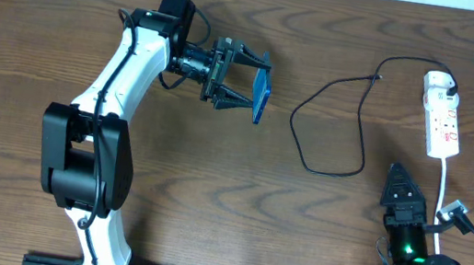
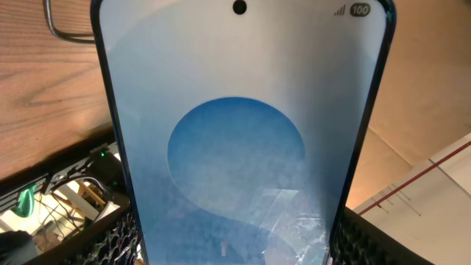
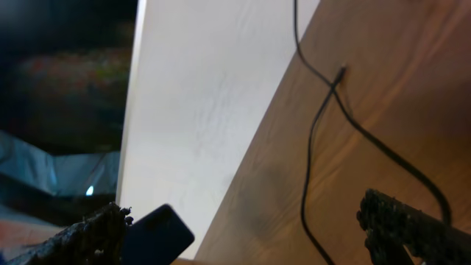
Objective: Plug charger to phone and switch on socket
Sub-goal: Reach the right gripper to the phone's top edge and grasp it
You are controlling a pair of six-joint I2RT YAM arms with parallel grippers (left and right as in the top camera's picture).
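The slim black-edged smartphone with a cyan-blue screen and blue oval [image 2: 235,162] is gripped by its long edges in the left fingers [image 1: 248,56] and lifted off the brown wooden bench [image 1: 39,21], presumably so that its port is exposed. The thin black charger cable [image 1: 293,122] lies looped near the white power strip [image 1: 443,126]. The right fingers [image 3: 412,224] are spread and empty

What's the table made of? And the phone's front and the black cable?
Table: looks like wood or wood-look laminate, brown with grain lines. Phone front: probably glass, smooth, glossy, with reflections. Cable: likely rubbery plastic, thin, black, lying in loops.
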